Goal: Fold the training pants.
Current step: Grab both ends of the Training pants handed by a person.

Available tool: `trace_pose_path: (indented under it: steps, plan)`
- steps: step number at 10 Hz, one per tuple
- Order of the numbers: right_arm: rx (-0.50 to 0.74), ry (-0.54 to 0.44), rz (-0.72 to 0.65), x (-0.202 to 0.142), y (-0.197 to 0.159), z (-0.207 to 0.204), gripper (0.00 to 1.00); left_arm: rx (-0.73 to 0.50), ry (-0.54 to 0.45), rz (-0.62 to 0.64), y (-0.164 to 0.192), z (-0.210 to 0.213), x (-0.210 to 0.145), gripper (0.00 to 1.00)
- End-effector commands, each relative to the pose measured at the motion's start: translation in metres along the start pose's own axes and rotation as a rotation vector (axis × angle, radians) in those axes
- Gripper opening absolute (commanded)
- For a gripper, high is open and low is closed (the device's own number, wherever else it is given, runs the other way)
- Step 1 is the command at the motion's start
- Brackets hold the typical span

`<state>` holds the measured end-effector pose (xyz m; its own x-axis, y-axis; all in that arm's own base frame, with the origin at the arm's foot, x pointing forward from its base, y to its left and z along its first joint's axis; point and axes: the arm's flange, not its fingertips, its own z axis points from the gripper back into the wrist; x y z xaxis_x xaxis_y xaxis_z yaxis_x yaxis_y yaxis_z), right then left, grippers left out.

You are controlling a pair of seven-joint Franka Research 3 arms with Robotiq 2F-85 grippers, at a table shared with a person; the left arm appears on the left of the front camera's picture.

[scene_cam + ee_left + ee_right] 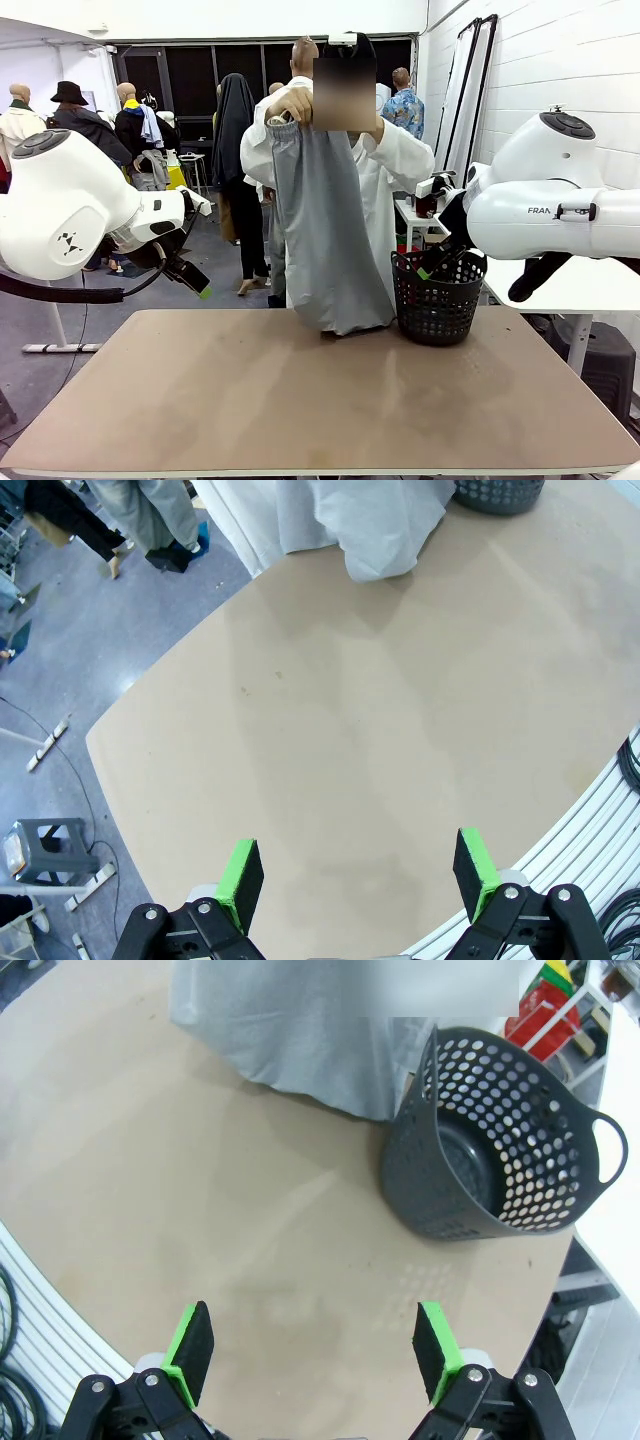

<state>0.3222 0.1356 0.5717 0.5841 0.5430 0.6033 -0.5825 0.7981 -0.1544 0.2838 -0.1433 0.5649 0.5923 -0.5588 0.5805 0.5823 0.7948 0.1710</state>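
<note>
So there's one pair of grey training pants point(325, 230) hanging from the person's hand point(293, 103) at the far side, with the bottom end resting on the table point(300, 420) just beside the one dark basket point(438, 295). Two grippers are hovering over the tabletop, the left gripper point(356, 872) and the right gripper point(312, 1348), both spreading their jaws wide and gripping nothing.

Light grey training pants point(325, 230) hanging vertically, waistband up, hem touching table.
</note>
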Motion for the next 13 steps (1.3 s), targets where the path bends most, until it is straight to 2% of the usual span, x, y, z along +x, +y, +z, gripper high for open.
trace_pose_path:
  steps: [1,13]
  plan:
    - [-0.003,-0.009,0.001,0.0013,-0.0001,-0.0010,1.00,0.009,-0.007,-0.006,0.0004,0.0002,0.0008,1.00]
    - [-0.003,-0.009,0.001,0.0013,-0.0001,-0.0010,1.00,0.009,-0.007,-0.006,0.0004,0.0002,0.0008,1.00]
